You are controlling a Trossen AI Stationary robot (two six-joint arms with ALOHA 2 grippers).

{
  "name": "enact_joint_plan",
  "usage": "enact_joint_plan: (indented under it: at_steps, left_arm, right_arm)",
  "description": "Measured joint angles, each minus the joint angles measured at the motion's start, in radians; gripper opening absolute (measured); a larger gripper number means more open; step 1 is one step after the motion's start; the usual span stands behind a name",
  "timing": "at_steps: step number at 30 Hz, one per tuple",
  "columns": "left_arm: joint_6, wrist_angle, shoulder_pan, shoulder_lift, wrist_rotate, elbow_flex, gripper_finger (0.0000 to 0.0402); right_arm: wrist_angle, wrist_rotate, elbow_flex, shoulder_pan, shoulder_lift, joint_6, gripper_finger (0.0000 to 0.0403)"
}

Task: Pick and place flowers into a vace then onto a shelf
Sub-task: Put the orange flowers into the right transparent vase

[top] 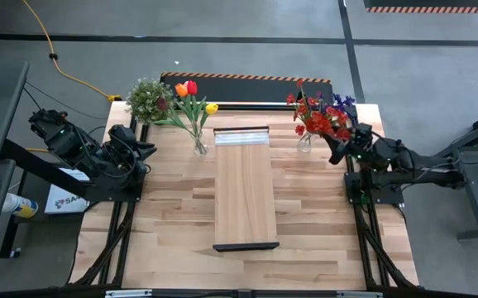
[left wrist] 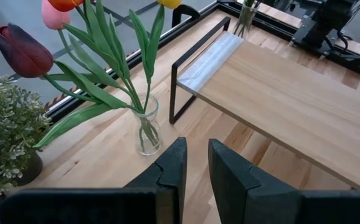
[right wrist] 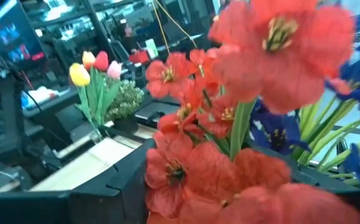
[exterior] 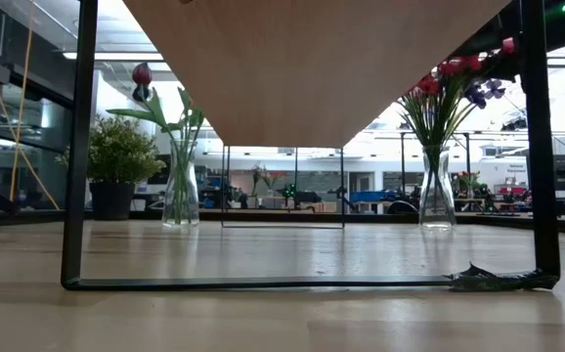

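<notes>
I am reaching my right end effector [top: 336, 147], part open and empty, into the red flowers [top: 315, 116]; next, gripping their vase [top: 304, 142] for the shelf [top: 245, 186]. The left end effector [left wrist: 195, 163] is waiting nearly closed, empty.

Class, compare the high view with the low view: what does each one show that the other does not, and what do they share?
Only the high view shows both arms: the left gripper beside the tulip vase, the right gripper by the red flowers, and the shelf's top face.

Only the low view shows the shelf's underside, its dark leg frame, and the room behind the table.

Both show the tulip vase, the red and blue bouquet's vase, and the potted plant.
</notes>
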Motion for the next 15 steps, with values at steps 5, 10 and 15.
enact_joint_plan:
  at_steps: [5, 10, 15]
  left_arm:
    - [0.002, -0.006, 0.000, 0.000, 0.000, 0.000, 0.0101]
    - [0.008, -0.006, 0.000, 0.000, 0.000, 0.000, 0.0101]
    - [0.009, -0.006, 0.000, 0.000, 0.000, 0.000, 0.0101]
  right_arm:
    - [-0.027, -0.016, 0.034, 0.000, -0.047, 0.004, 0.0223]
    - [-0.028, -0.047, 0.082, 0.000, -0.079, 0.000, 0.0223]
    - [-0.015, -0.053, 0.134, 0.000, -0.089, -0.043, 0.0223]
